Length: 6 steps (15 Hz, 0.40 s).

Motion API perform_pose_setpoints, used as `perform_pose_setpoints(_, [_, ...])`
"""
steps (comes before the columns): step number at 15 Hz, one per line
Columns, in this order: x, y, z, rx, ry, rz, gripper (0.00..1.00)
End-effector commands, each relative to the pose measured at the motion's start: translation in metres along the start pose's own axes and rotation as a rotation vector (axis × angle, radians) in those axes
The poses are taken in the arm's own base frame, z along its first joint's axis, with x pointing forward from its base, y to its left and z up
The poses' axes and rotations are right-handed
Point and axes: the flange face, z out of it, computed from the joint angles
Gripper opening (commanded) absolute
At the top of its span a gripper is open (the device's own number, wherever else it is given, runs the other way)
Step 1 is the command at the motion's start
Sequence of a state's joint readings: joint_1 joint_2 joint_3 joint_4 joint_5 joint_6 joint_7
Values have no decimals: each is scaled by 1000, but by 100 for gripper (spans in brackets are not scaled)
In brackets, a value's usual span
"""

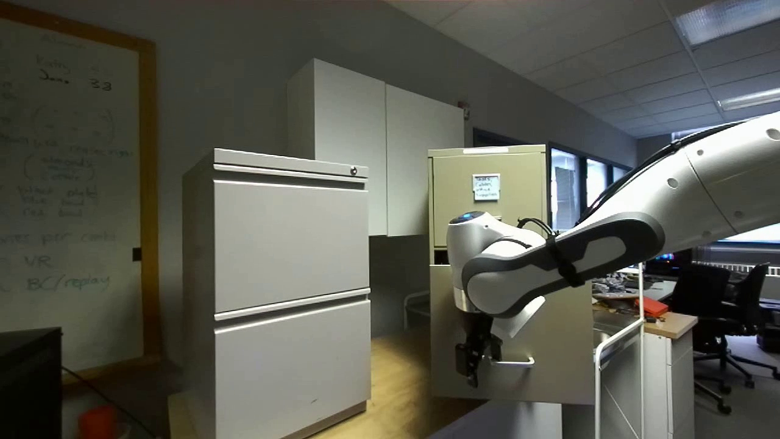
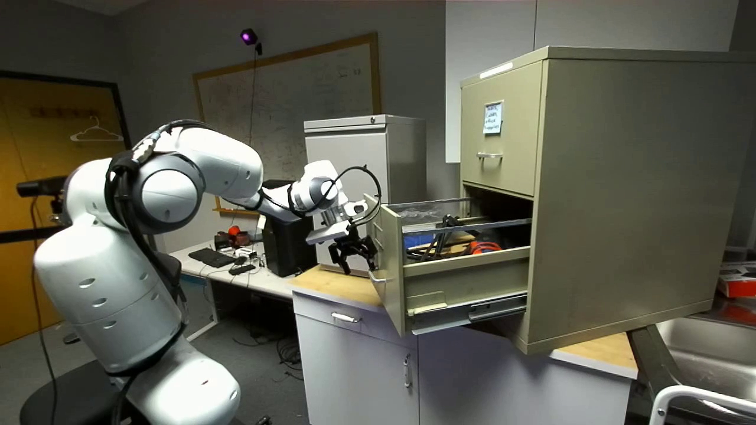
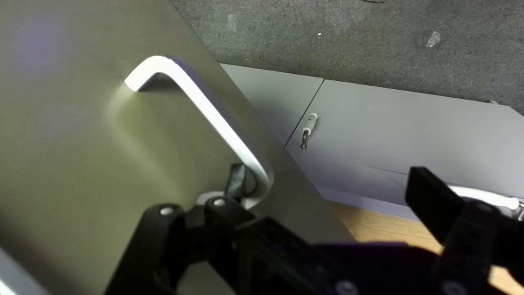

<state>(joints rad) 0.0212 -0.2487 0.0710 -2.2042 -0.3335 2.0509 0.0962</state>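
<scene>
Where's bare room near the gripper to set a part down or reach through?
Bare: the wooden countertop between the gray filing cabinet and the beige filing cabinet. Reach-through room, probably tight: behind the drawer handle, at its end away from the gripper. Crowded: the pulled-out drawer, cluttered inside, and the desk around the black computer tower.

Drawer front [image 1: 560,341]: plain olive-beige
Drawer handle [image 3: 213,119]: silvery white
Gripper [image 3: 327,180]: black with small silver dots
Robot arm [image 2: 118,283]: white with grey bands
Filing cabinet [image 2: 626,195]: khaki
Card [image 1: 486,187]: white, dark handwriting
Small cabinet [image 1: 292,244], 10 o'clock from the gripper: light grey
Countertop [image 2: 331,284]: honey-yellow wood
Door [image 2: 53,236], 9 o'clock in an exterior view: mustard-orange
Carpet [image 3: 286,32], 12 o'clock in the wrist view: speckled grey
</scene>
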Motion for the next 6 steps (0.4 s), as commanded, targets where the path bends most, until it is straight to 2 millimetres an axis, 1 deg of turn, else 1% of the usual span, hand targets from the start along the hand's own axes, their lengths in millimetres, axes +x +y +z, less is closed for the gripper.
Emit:
perform_pose_setpoints(1, [13,-2,-42,-59,63,-14,100])
perform_pose_setpoints(4, [18,-5,-66,-94,119,-26,100])
perform_pose_setpoints(6, [20,-5,-75,-95,124,-42,100])
